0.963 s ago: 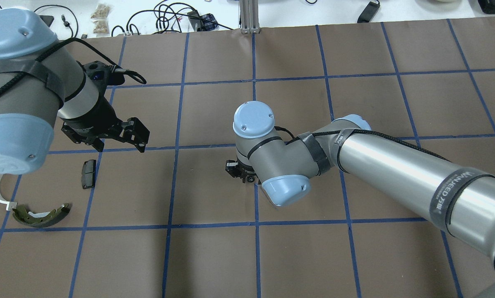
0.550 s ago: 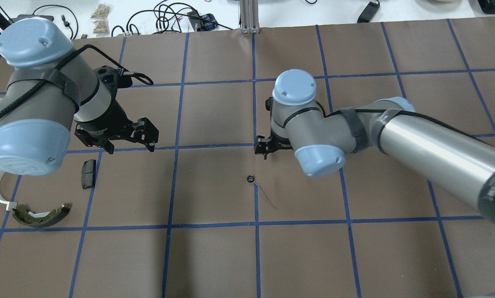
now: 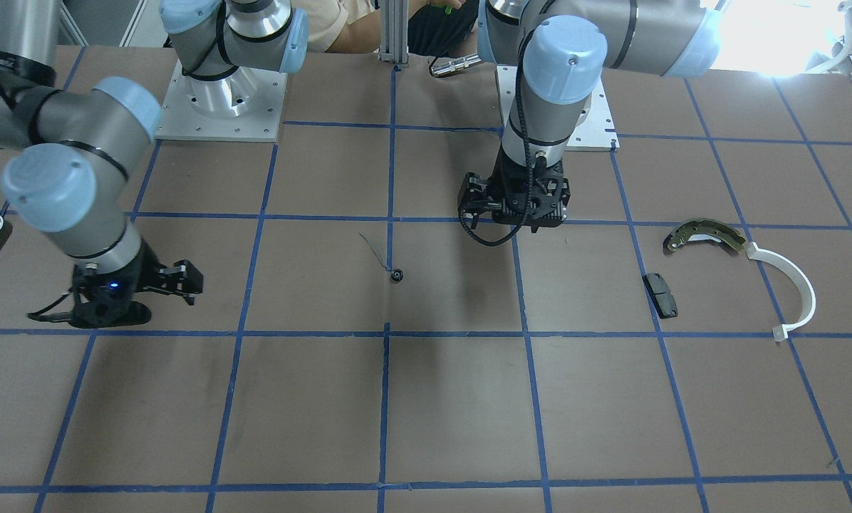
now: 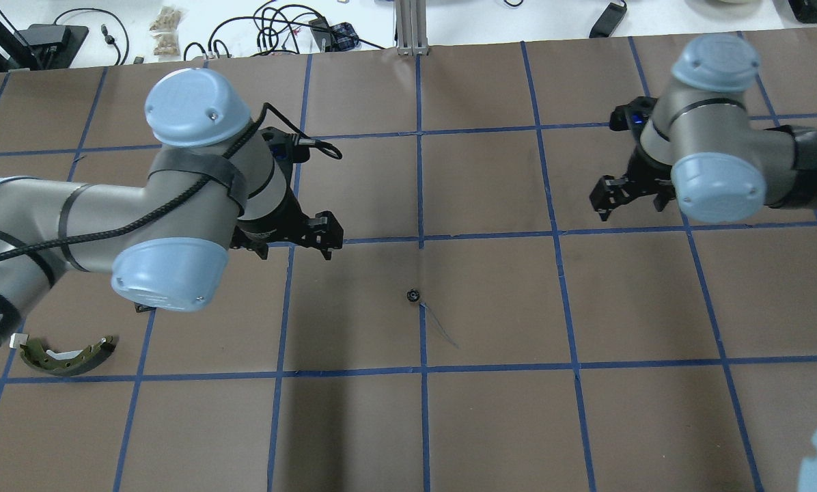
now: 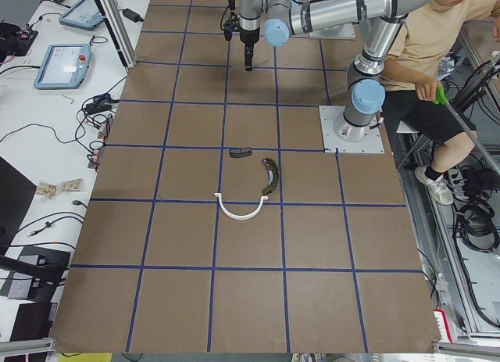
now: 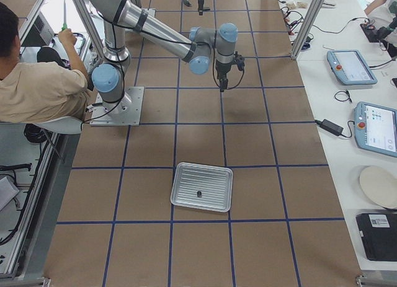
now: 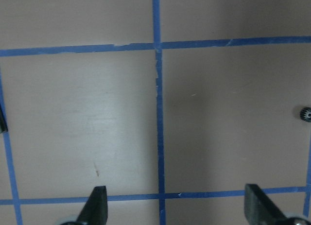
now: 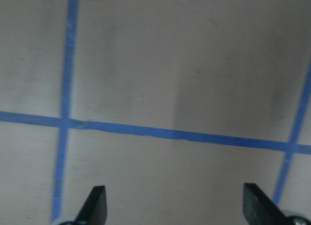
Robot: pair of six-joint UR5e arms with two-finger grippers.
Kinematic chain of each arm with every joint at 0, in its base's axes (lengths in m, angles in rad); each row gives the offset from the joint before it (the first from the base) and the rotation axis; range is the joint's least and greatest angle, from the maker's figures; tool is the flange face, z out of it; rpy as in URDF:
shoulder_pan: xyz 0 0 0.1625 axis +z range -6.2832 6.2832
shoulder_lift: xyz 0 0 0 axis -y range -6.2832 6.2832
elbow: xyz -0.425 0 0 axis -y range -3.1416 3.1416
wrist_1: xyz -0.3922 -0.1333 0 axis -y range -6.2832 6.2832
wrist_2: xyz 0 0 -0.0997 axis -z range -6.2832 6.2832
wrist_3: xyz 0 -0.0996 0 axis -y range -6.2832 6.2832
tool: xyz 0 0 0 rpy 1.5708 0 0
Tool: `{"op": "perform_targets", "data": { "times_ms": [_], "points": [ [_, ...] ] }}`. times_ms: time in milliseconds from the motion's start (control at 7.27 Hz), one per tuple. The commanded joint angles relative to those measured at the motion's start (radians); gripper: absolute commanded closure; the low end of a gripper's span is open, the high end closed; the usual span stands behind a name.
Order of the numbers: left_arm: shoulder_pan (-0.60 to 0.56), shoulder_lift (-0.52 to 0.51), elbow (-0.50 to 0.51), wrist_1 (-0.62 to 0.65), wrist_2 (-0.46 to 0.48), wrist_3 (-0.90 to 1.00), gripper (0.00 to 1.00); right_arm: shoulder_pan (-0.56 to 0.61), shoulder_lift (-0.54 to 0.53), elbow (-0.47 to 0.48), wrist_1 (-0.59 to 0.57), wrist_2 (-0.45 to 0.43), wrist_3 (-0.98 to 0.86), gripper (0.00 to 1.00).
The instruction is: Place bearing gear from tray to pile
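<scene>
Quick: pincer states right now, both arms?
Left pincer: open, holding nothing.
Right pincer: open, holding nothing.

tiny black gear (image 4: 413, 295) lying loose, well apart from the ribbed silver tray (image 6: 186, 175) and the pile (image 5: 269, 178), brake shoe (image 3: 707, 228), white arc (image 5: 238, 216), dark pad (image 3: 661, 294)

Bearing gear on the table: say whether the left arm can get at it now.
Probably yes. The left gripper hangs open close beside the bearing gear, with only bare table between them.

The tray (image 6: 214, 178) is ribbed, pale silver metal; the table (image 4: 490, 424) is matt brown; the arc (image 3: 811, 298) is smooth white plastic.
</scene>
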Motion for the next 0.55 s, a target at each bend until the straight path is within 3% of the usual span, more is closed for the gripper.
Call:
{"op": "perform_targets", "data": {
  "times_ms": [0, 412],
  "points": [
    [-0.112, -0.105, -0.003, 0.112, -0.008, -0.065, 0.00, -0.292, 0.000, -0.007, 0.003, -0.004, -0.463, 0.00],
    [-0.189, -0.236, -0.003, 0.244, -0.010, -0.070, 0.00, -0.598, 0.020, -0.017, -0.069, -0.003, -0.790, 0.00]
  ]
}}
